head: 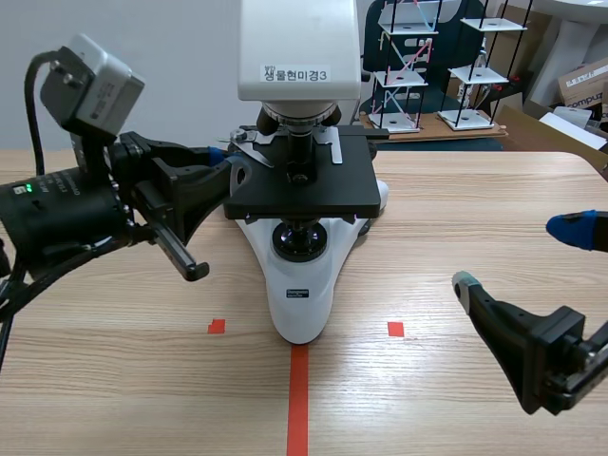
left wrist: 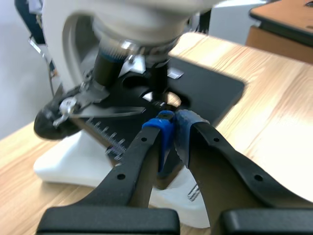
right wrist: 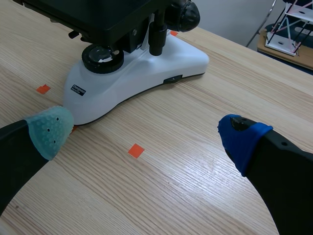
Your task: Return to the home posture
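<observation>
A white microscope (head: 299, 285) labelled 3 stands mid-table, with a black stage (head: 304, 195). My left gripper (head: 224, 163) sits at the stage's left edge. In the left wrist view the left gripper (left wrist: 171, 129) is shut, its blue pads meeting just before the stage (left wrist: 210, 88) and under the objective lenses; nothing shows between them. My right gripper (head: 521, 255) hangs low to the right of the microscope, open and empty. The right wrist view has the right gripper (right wrist: 145, 134) wide apart over bare wood, the microscope base (right wrist: 146, 73) ahead of it.
White rack models (head: 408, 66) and cardboard boxes (head: 584, 81) stand behind the table's far edge. Orange-red tape marks lie in front of the microscope. Bare wood stretches to the right and near side.
</observation>
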`<action>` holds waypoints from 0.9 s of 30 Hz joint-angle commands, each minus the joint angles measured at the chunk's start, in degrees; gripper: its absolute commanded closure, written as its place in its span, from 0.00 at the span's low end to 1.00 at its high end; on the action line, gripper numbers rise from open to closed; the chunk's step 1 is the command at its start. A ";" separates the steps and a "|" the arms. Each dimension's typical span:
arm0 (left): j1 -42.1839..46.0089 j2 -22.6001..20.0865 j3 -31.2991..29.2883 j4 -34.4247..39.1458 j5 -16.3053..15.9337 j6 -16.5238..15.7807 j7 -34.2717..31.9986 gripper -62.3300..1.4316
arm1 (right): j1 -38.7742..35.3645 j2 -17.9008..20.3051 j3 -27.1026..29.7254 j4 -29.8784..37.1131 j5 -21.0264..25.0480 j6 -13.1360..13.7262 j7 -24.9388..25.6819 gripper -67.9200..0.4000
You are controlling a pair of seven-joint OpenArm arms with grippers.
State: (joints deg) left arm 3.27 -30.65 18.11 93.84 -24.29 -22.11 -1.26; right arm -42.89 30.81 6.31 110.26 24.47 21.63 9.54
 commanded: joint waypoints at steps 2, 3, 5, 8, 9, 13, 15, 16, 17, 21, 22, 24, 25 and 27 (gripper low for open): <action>3.13 -0.22 -1.44 2.86 0.11 0.13 -0.85 0.92 | -0.11 -0.02 0.48 0.17 0.17 -0.22 0.68 0.00; 4.48 -0.22 -2.16 3.65 0.11 0.13 -0.83 0.92 | -0.11 -0.02 0.48 0.17 0.17 -0.22 0.66 0.00; 7.43 -0.22 -4.02 5.38 0.09 0.13 -0.90 0.92 | -0.11 -0.02 0.48 0.17 0.17 -0.22 0.66 0.00; 12.57 -0.20 -7.48 8.24 1.11 0.11 -2.89 0.91 | -0.11 -0.02 0.48 0.17 0.20 -0.22 0.66 0.00; 14.40 -0.20 -8.72 9.25 2.03 0.11 -3.89 0.91 | -0.11 -0.02 0.48 0.17 0.20 -0.22 0.66 0.00; 21.38 -0.20 -13.18 12.92 5.07 0.11 -7.17 0.91 | -0.11 -0.02 0.48 0.17 0.20 -0.22 0.66 0.00; 24.50 -0.20 -14.80 14.53 6.29 0.11 -8.37 0.85 | -0.11 -0.02 0.48 0.17 0.20 -0.22 0.66 0.00; 25.86 -0.20 -15.56 15.19 6.84 0.11 -8.92 0.80 | -0.11 -0.02 0.48 0.17 0.20 -0.22 0.66 0.00; 27.21 -0.17 -16.17 15.69 7.72 0.11 -9.77 0.74 | -0.11 -0.02 0.48 0.17 0.20 -0.22 0.66 0.00; 31.32 -0.20 -17.77 16.37 10.60 0.15 -12.04 0.42 | -0.11 -0.02 0.48 0.17 0.20 -0.22 0.66 0.00; 32.20 -0.20 -17.94 16.37 11.21 0.20 -12.50 0.32 | -0.11 -0.02 0.48 0.17 0.20 -0.22 0.66 0.00; 33.68 -0.20 -18.29 16.37 12.31 0.63 -13.33 0.14 | -0.11 -0.02 0.48 0.17 0.20 -0.22 0.66 0.00; 34.34 -0.20 -18.29 16.37 12.83 1.64 -13.86 0.05 | -0.11 -0.02 0.48 0.17 0.20 -0.22 0.68 0.00; 35.52 -0.20 -18.29 16.37 13.18 3.17 -15.26 0.00 | -0.11 -0.02 0.48 0.17 0.20 -0.22 0.66 0.00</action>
State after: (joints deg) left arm 38.76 -30.81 -0.10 109.73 -10.48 -19.25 -15.42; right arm -42.89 30.81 6.31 110.26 24.47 21.63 9.54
